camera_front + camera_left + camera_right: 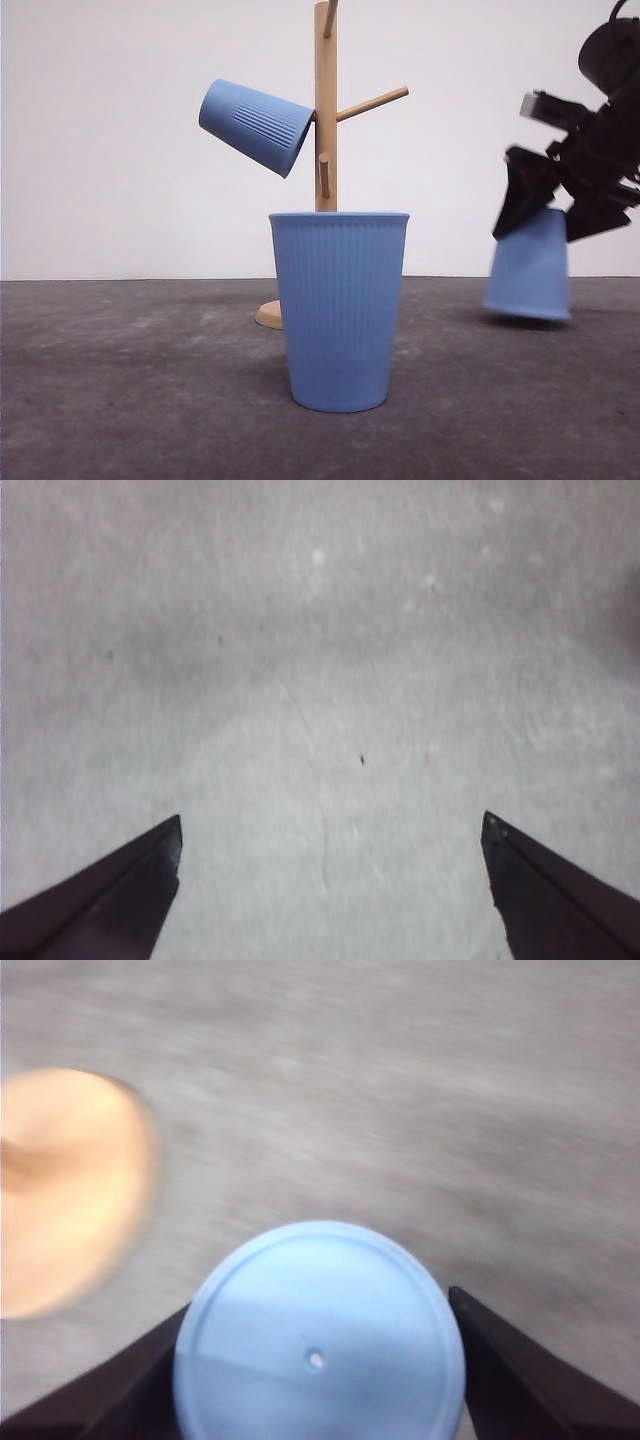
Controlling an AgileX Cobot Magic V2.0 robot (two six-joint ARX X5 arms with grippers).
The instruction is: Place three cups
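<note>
The right arm (pixel 590 130) is matte black throughout, built from angular, blocky housings with a rounded casing at its upper end. Its gripper fingers (pixel 520 1370) are dark, flat, wedge-shaped blades tapering to points. The left gripper fingers (pixel 110 900) share the same dark, tapered, smooth-faced form.

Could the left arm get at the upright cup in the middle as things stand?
Probably yes. The left gripper is open over bare table, and the upright cup stands alone with its sides free; the right gripper is off to the right with another cup.
</note>
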